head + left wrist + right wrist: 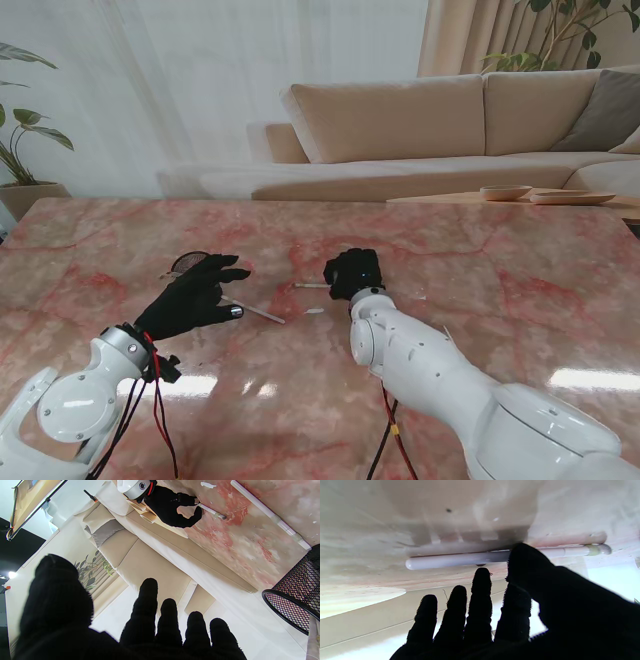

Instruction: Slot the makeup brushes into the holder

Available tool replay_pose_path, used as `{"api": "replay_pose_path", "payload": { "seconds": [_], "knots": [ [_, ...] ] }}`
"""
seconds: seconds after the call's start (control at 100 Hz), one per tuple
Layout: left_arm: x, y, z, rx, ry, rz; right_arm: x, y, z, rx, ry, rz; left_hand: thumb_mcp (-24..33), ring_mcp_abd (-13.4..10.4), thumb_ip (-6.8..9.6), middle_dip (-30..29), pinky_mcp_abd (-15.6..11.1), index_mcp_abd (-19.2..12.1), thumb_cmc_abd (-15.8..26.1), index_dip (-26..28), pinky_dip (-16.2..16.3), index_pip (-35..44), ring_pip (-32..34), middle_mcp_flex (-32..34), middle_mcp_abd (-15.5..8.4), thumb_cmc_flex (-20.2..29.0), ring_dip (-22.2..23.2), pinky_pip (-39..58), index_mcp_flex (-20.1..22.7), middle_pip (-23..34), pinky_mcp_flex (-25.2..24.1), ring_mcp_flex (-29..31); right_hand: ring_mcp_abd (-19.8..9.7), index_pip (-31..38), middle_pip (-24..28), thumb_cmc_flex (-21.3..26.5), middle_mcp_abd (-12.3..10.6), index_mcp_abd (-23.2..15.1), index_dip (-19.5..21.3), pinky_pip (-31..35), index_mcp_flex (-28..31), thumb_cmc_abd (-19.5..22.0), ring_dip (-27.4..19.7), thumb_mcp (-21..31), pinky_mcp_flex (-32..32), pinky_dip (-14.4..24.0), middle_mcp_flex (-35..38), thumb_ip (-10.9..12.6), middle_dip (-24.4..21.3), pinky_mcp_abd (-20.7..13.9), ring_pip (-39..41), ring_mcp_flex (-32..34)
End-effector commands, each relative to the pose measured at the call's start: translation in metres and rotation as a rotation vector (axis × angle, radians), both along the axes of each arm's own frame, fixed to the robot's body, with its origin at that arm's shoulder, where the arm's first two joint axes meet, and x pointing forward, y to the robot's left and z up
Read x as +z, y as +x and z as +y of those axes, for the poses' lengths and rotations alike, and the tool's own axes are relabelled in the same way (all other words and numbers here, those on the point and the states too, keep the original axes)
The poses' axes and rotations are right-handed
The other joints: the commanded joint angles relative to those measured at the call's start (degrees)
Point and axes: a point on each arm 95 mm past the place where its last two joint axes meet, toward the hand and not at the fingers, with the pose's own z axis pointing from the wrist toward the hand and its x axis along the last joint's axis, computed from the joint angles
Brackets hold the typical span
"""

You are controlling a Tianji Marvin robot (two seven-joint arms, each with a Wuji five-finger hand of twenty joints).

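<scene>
Item: right hand (352, 273), palm down over the far-centre of the marble table (520, 270), thumb and fingertips (482, 576) touching a white makeup brush (460, 559) that lies flat on the top; fingers curling toward it, but whether the grasp has closed cannot be told. Item: second brush (258, 313), flat, just right of the left hand (190, 298), untouched. Left hand: fingers spread, holding nothing, poised beside the black mesh holder (297, 592), which the stand view mostly hides behind that hand. Step in hand, by judgement: picking up the first brush; another already in the holder. Next move likely calls for pinching the thin handle off the hard surface, lifting, turning it upright and carrying it left to the holder's mouth. Room: broad bare table on the right and far side; edges well apart from both hands; the second brush lies across the transfer path.
</scene>
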Motion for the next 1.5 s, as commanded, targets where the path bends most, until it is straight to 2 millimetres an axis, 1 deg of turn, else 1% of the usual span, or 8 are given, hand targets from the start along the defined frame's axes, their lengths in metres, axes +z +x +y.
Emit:
{"api": "replay_pose_path", "payload": {
  "seconds": [0.0, 0.6, 0.67, 0.76, 1.01, 1.1, 1.33, 1.49],
  "knots": [
    [-0.004, -0.002, -0.001, 0.002, -0.004, 0.011, -0.047, -0.028, -0.027, -0.038, -0.066, 0.124, 0.7, -2.8, 1.98, -0.4, -0.8, -1.6, 2.1, 0.6, -0.5, 0.2, 0.0, -1.6, 0.0, -0.4, 0.0, -2.3, -0.6, -1.3, -0.7, -1.1, -1.6, 4.2, 1.1, 2.6, -1.7, 0.6, -2.3, 0.8, 11.7, -3.4, 1.0, 2.9, -1.2, 0.4, -1.7, 2.5, 1.2, -1.9, 0.8, -2.2],
    [-0.006, -0.003, 0.0, 0.01, -0.004, 0.016, -0.031, -0.026, -0.013, -0.055, -0.01, 0.103, 0.6, -3.0, 1.98, -0.3, -0.3, -1.7, 2.5, 0.7, -1.4, 0.4, -0.8, -1.6, 0.1, -0.6, -0.5, -2.7, -0.5, -1.3, -0.7, -1.7, -2.0, 3.5, 2.5, 3.0, -1.8, 0.9, -1.3, 0.5, 10.9, -2.2, 1.9, 1.2, -0.6, 1.7, -1.6, 2.6, 2.7, -2.1, 2.4, -1.9],
    [-0.006, -0.003, 0.0, 0.01, -0.005, 0.016, -0.031, -0.027, -0.012, -0.052, -0.013, 0.103, 0.6, -3.1, 1.99, -0.2, -0.3, -1.8, 2.5, 0.7, -1.4, 0.4, -0.8, -1.5, 0.1, -0.6, -0.5, -2.7, -0.5, -1.3, -0.7, -1.7, -1.6, 3.0, 2.4, 3.3, -1.7, 1.5, -3.3, 0.5, 11.8, -3.5, 2.0, 1.0, -0.2, 2.0, -0.8, 3.0, 2.8, -1.7, 2.7, -1.4],
    [-0.006, -0.003, 0.001, 0.012, -0.006, 0.015, -0.031, -0.027, -0.01, -0.057, -0.014, 0.103, 0.6, -3.1, 1.99, -0.2, -0.2, -1.8, 2.4, 0.7, -1.5, 0.5, -0.8, -1.5, 0.0, -0.5, -0.4, -2.8, -0.4, -1.3, -0.7, -1.7, -1.4, 5.1, 1.5, 3.6, -1.6, 2.0, -9.5, 0.0, 11.1, -3.6, 2.1, -0.5, 0.4, 2.8, 0.0, 2.9, 2.4, -1.3, 2.7, -0.8],
    [-0.006, -0.004, 0.002, 0.018, -0.012, 0.014, -0.027, -0.026, -0.006, -0.074, -0.002, 0.114, 0.6, -3.1, 1.98, -0.2, -0.2, -1.8, 2.4, 0.7, -1.7, 0.5, -0.8, -1.4, 0.1, -0.5, -0.4, -2.8, -0.4, -1.3, -0.7, -1.7, -1.2, 4.5, 1.2, 3.1, -1.5, 1.8, -11.2, -0.1, 10.2, -3.1, 2.1, -1.3, 0.3, 2.8, 0.3, 2.7, 2.2, -1.1, 2.7, -0.6],
    [-0.007, -0.004, 0.003, 0.018, -0.012, 0.014, -0.025, -0.025, -0.004, -0.079, 0.009, 0.124, 0.7, -3.0, 1.99, -0.2, -0.2, -1.7, 2.4, 0.7, -1.8, 0.5, -0.8, -1.5, 0.1, -0.4, -0.4, -2.8, -0.4, -1.3, -0.7, -1.8, -1.2, 3.9, 1.0, 2.3, -1.5, 2.6, -13.4, -0.2, 9.8, -3.2, 2.1, -1.2, 0.3, 2.8, 0.3, 3.0, 2.1, -1.1, 2.6, -0.6],
    [-0.007, -0.005, 0.004, 0.024, -0.014, 0.012, -0.022, -0.024, 0.0, -0.088, 0.033, 0.152, 0.8, -3.0, 1.98, -0.2, -0.1, -1.7, 2.3, 0.7, -2.1, 0.4, -0.9, -1.7, 0.2, -0.1, -0.4, -3.0, -0.5, -1.4, -0.7, -1.9, -0.9, 5.2, -0.1, -0.3, -1.2, 5.3, -23.1, -0.5, 7.1, -3.5, 2.1, -1.5, 0.1, 2.7, 1.0, 3.4, 1.4, -0.8, 2.2, -0.7],
    [-0.006, -0.006, 0.006, 0.028, -0.014, 0.009, -0.023, -0.023, 0.002, -0.083, 0.021, 0.153, 0.8, -3.0, 1.98, -0.2, -0.1, -1.6, 2.2, 0.7, -2.3, 0.4, -0.9, -1.6, 0.2, 0.0, -0.4, -3.1, -0.5, -1.5, -0.7, -1.9, -0.9, 7.9, 0.2, 1.3, -1.5, 3.2, -20.5, 0.0, 9.2, -4.3, 2.1, -0.8, 0.8, 2.8, 2.3, 3.3, 1.6, -0.5, 2.3, 0.1]
  ]
}}
